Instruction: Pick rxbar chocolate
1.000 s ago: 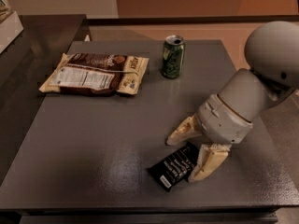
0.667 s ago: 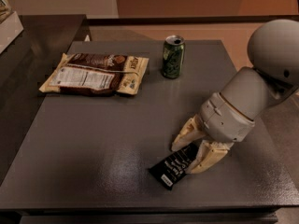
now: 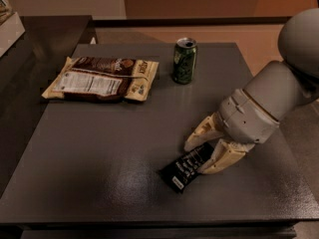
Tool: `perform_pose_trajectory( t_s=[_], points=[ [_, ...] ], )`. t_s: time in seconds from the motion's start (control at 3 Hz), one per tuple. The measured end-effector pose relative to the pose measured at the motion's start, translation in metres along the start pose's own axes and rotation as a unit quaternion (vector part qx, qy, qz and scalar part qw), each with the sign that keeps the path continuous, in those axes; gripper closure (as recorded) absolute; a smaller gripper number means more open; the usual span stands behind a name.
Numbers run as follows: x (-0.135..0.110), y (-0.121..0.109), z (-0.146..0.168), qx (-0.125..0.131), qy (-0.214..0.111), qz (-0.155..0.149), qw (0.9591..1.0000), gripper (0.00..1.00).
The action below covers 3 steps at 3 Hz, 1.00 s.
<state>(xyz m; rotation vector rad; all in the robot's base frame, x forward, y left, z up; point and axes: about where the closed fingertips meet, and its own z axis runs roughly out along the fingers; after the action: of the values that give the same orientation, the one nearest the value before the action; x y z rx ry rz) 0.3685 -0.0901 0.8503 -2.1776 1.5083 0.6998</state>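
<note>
The rxbar chocolate [image 3: 183, 170] is a small flat black wrapper with white text and a white label at its near end. It is at the front right of the dark grey table [image 3: 114, 148]. My gripper [image 3: 197, 158] comes in from the right on the grey arm [image 3: 259, 108]. Its cream fingers [image 3: 199, 133] sit on either side of the bar's far end and press against it. The labelled end sticks out toward the front left. I cannot tell whether the bar still touches the table.
A brown-and-cream snack bag [image 3: 102, 78] lies flat at the back left of the table. A green can [image 3: 185, 60] stands upright at the back middle. A darker counter [image 3: 30, 49] adjoins the table on the left.
The fingers have closed in from both sides onto the bar's far end. The bar has shifted slightly up and away from the front edge with the gripper.
</note>
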Motion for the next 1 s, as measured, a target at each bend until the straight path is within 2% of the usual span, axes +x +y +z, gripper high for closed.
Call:
perform_pose_trajectory(
  t_s=[0.67, 1.0],
  points=[
    [-0.032, -0.014, -0.02, 0.019, -0.007, -0.016, 0.9997, 1.0],
    [-0.066, -0.03, -0.038, 0.031, -0.008, -0.036, 0.9988, 1.0]
  ],
)
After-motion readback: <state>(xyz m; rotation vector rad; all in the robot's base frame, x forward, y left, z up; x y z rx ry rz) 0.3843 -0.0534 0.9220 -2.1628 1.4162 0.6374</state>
